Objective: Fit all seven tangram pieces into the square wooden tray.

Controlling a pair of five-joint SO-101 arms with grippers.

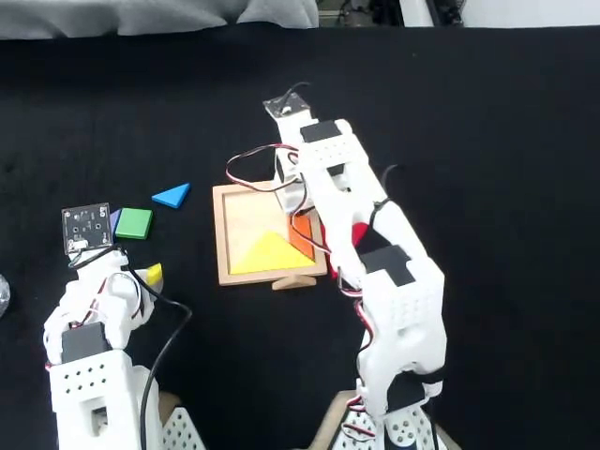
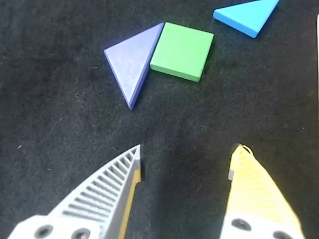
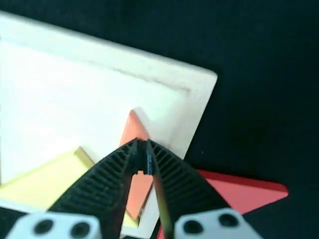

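The square wooden tray sits at the centre of the high view on a matte black cloth. It is pale, smooth wood with a raised rim. Inside it lie a large yellow triangle, flat against the lower edge, and an orange piece at the right wall. The right arm covers most of the orange piece, so its outline is hard to make out. A red triangle lies outside the tray just right of it, also half hidden by the arm.

In the right wrist view, the right gripper has its black ribbed fingers pressed together with nothing between them, tips over the orange piece near the tray's corner.

At middle left of the high view, a purple triangle touches a green square, and a blue triangle lies apart, up and to the right. All are flat, sharp-edged and painted.

The left gripper is spread wide and empty — one finger grey, one yellow — above bare cloth near the purple triangle.
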